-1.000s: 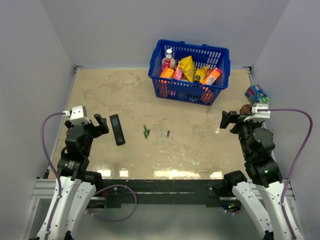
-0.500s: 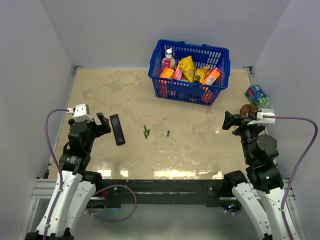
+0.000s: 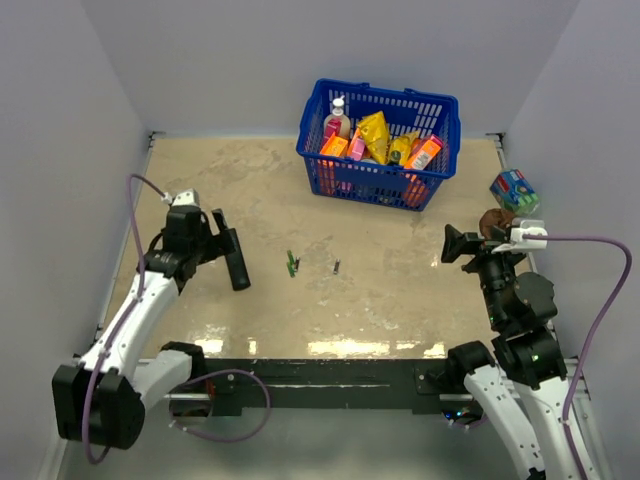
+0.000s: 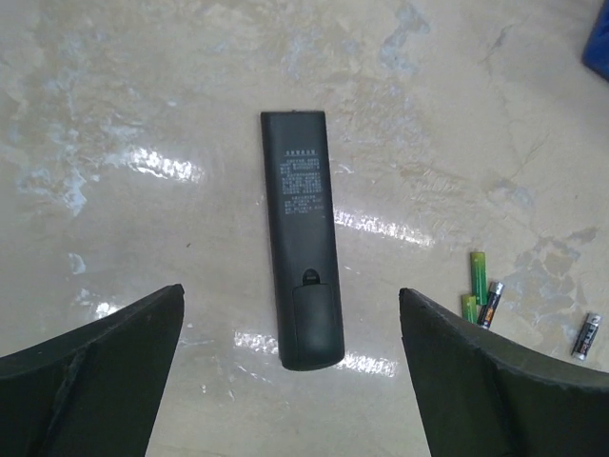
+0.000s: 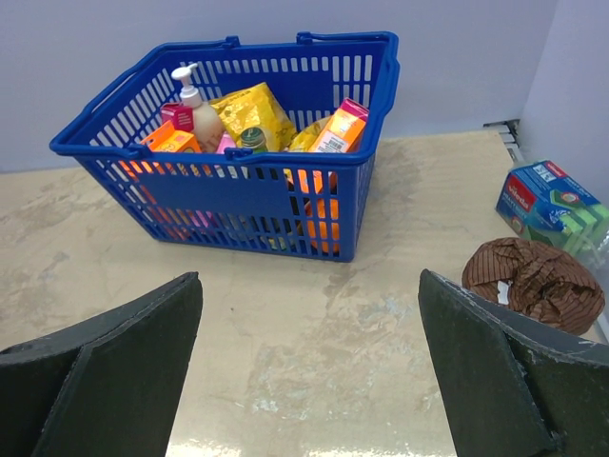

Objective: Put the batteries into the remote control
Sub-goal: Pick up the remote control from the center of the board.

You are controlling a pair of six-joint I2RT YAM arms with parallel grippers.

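The black remote control (image 4: 303, 238) lies flat on the table with its back and battery cover up, also seen left of centre from above as the remote control (image 3: 236, 264). My left gripper (image 4: 290, 295) hovers open over its cover end, a finger on either side and clear of it. From above, the left gripper (image 3: 221, 237) sits at the remote's far end. Two green batteries (image 4: 475, 274) lie to the right of the remote with a dark one beside them, and another dark battery (image 4: 587, 335) lies further right. My right gripper (image 5: 309, 276) is open and empty above bare table.
A blue basket (image 3: 378, 185) of packets and bottles stands at the back. Near the right wall lie a blue box (image 5: 552, 200) and a brown cloth bundle (image 5: 533, 276). The batteries (image 3: 291, 263) lie mid-table.
My left arm has moved down and slightly to the right, lowering its open gripper by the remote. The right arm has barely shifted.
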